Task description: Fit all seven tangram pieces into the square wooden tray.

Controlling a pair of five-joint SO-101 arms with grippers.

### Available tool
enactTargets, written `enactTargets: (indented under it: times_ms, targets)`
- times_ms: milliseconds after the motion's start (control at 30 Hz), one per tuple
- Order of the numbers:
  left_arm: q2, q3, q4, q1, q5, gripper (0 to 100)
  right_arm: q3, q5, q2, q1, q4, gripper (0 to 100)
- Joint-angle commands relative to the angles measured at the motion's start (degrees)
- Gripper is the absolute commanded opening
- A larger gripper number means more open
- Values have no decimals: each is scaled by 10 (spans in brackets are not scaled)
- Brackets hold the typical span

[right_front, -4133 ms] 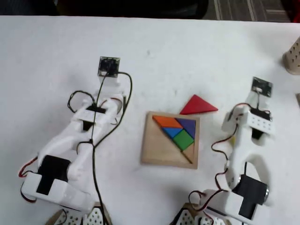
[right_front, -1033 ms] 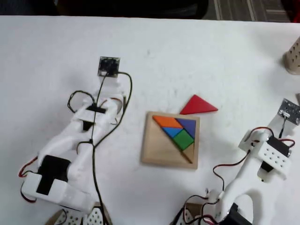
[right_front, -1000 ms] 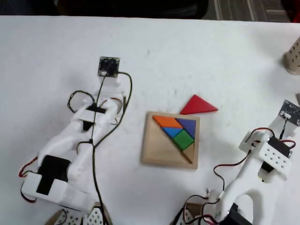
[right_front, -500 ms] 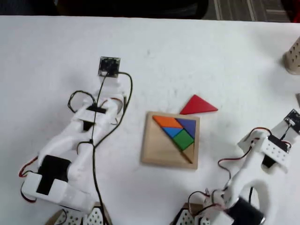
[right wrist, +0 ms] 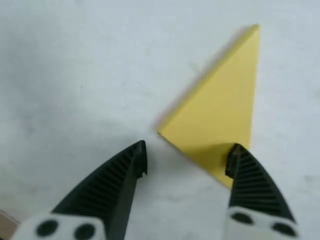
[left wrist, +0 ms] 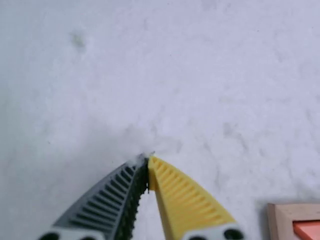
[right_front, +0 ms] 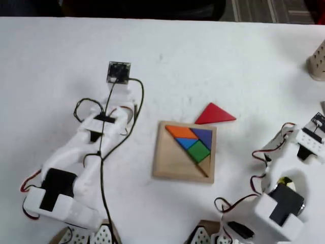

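**Now astride the yellow triangle point(right wrist: 220, 115)**

It lies flat on the white table point(right wrist: 75, 60), one corner between my right pincer's point(right wrist: 189, 152) wide-spread fingers, nothing clasped. The square wooden tray point(right_front: 170, 165), half filled with coloured pieces point(right_front: 199, 151), sits mid-table, a red triangle point(right_front: 215, 114) just beside its far edge. My left pincer point(left wrist: 147, 162) is closed, empty, near the tray.

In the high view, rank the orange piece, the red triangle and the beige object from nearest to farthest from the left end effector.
From the left end effector:
1. Orange piece, inside the wooden tray.
2. Red triangle, just outside the tray.
3. Beige object, at the picture's right edge.
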Motion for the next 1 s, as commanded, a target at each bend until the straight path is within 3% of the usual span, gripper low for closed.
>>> enactTargets:
  times_ms: [0,133,367,667,967]
  targets:
    - [-2,-34,-39,-4,-5,26,-9,39,0,36,9,251]
    - [-1,-29,-65,-2,-5,27,-6,53,0,43,7,255]
    - [-1,-28,-65,-4,-5,27,-9,55,17,54,7,368]
    - [-5,-18,-66,-4,-5,27,9,55,33,49,-73,369]
    - [-5,-18,-66,-4,-5,27,-56,50,-20,20,-4,369]
